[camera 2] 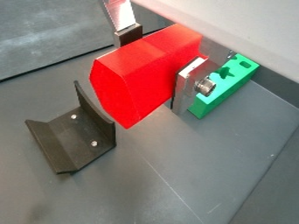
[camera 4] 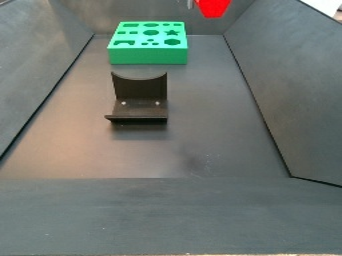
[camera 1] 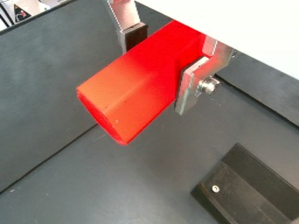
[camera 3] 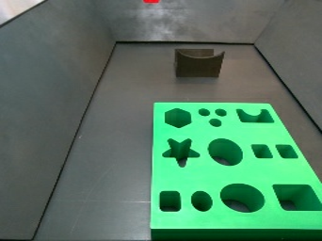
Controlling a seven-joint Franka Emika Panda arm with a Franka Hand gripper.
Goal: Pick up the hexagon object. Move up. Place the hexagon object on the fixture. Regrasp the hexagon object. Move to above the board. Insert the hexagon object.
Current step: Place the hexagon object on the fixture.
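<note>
Between gripper fingers, hexagon object, above fixture

Your dark worktop carries the fixture and the green board; the tool hangs above it.

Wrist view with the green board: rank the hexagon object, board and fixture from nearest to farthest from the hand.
1. Hexagon object: clamped in the hand, raised above the floor.
2. Fixture: on the floor, off the prism's free end.
3. Board: farthest, seen past one finger.
</note>
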